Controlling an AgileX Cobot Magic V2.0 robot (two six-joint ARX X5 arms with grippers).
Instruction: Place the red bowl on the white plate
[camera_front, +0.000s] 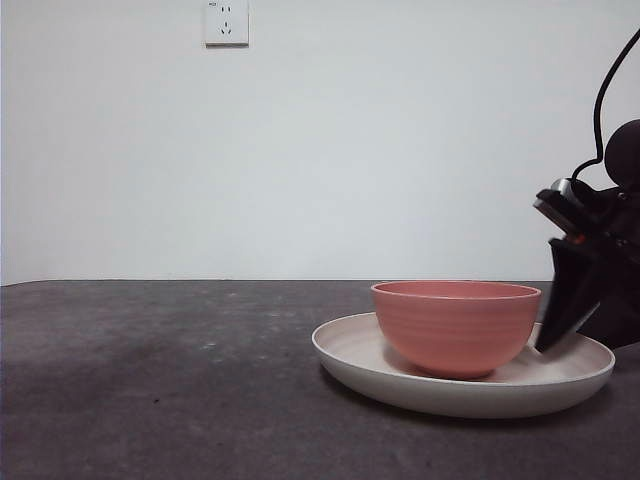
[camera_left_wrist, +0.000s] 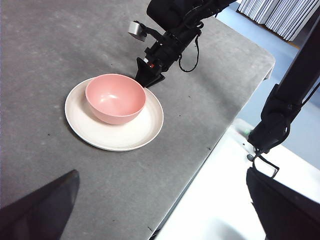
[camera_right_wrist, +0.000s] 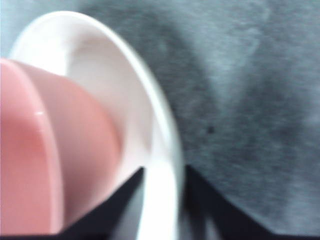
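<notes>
Red bowl (camera_front: 456, 327) upright on white plate (camera_front: 400, 383); right gripper (camera_left_wrist: 149, 78) straddling plate rim, slightly parted, unclenched; left gripper (camera_left_wrist: 160, 210) spread wide, high above surface (camera_front: 150, 400)

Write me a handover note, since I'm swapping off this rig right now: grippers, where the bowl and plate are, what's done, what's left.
Right gripper: down at the white plate's rim, jaws open with the rim between them, holding nothing, just beside the red bowl.
Left gripper: raised well back from the work, open, empty.
Red bowl: upright on the white plate, off centre toward one side, free of both grippers.
Done: the bowl is placed on the plate.
Left: probably closing the right gripper on the rim to shift the plate, then letting go and lifting clear.
</notes>
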